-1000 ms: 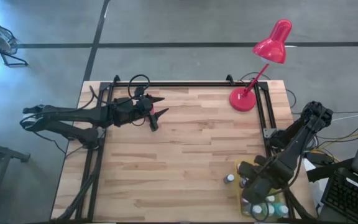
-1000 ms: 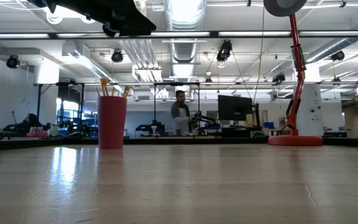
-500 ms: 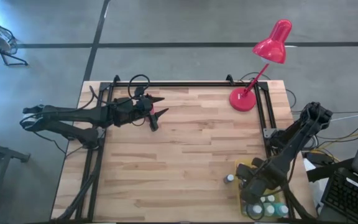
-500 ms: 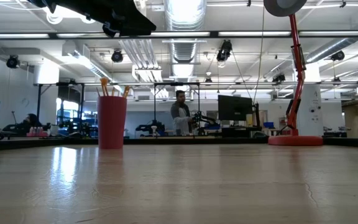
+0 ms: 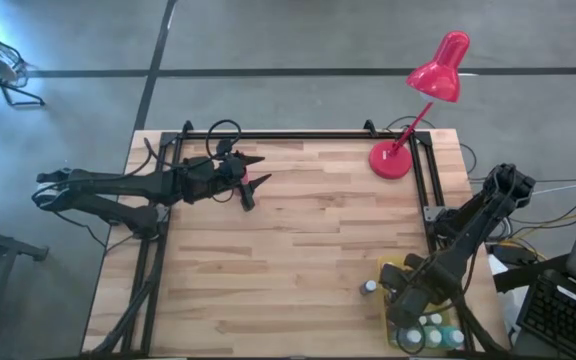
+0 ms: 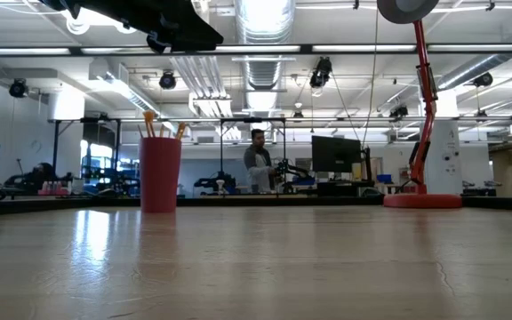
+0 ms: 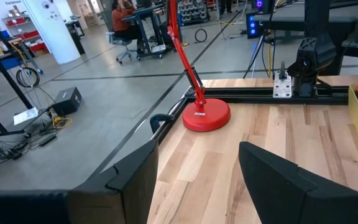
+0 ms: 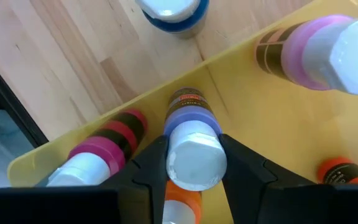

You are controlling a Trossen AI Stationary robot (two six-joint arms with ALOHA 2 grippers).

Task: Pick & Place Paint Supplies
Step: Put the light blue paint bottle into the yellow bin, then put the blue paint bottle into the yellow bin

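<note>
The table (image 5: 298, 230) is pale butcher-block wood, smooth with a soft sheen; the low view shows ceiling lights mirrored on it. The desk lamp (image 5: 438, 70) is glossy red. The tray (image 8: 272, 124) is smooth yellow plastic. The purple paint bottle (image 8: 191, 140) has a glossy white plastic cap

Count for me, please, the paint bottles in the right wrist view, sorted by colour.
blue bottle: 1, on the table outside the yellow tray
purple bottle: 1, cap gripped by the right end effector
lilac-pink bottle: 1
magenta bottle: 1
orange bottles: 2
Total: 6
</note>
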